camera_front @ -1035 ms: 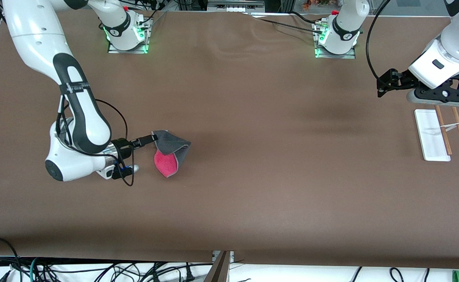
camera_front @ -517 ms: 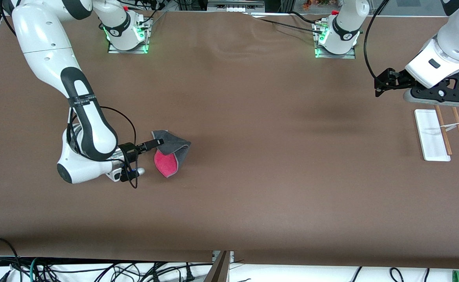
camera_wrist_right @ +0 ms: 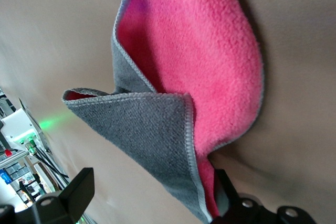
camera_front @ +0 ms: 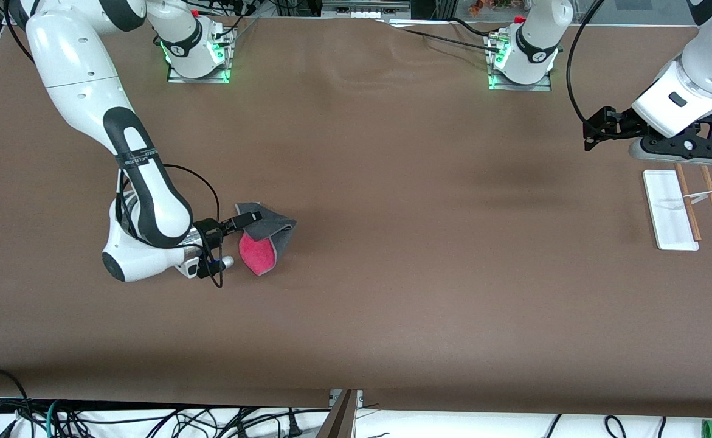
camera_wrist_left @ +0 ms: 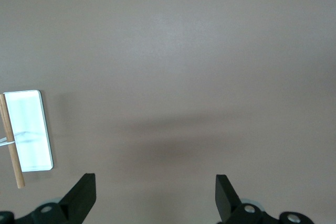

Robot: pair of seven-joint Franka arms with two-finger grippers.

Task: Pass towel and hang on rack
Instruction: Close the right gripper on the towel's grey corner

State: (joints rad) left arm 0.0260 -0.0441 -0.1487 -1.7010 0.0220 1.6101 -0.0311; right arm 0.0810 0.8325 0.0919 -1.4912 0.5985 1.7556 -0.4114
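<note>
- Front view: my right hand (camera_front: 252, 220) sits low at the towel (camera_front: 264, 237), fingers spread around its raised grey fold, not clenched; the pick-up is the step in hand.
- Next I'd close, lift, then carry it toward the left hand (camera_front: 593, 131), released, waiting above the worktop (camera_front: 392, 274) beside the rack (camera_front: 687, 207).
- Towel: fleecy pink, grey-edged. Rack: white tray, thin wooden rods.

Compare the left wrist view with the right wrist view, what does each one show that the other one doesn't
Only the left wrist view shows the rack: its white base lies on the table with a wooden rod along one edge, and the left gripper is open with nothing between its fingers. Only the right wrist view shows the towel, folded, with the grey side over the pinkish-red side, and the right gripper, open close around the towel's edge. Both show the brown table and a pair of spread black fingertips.
</note>
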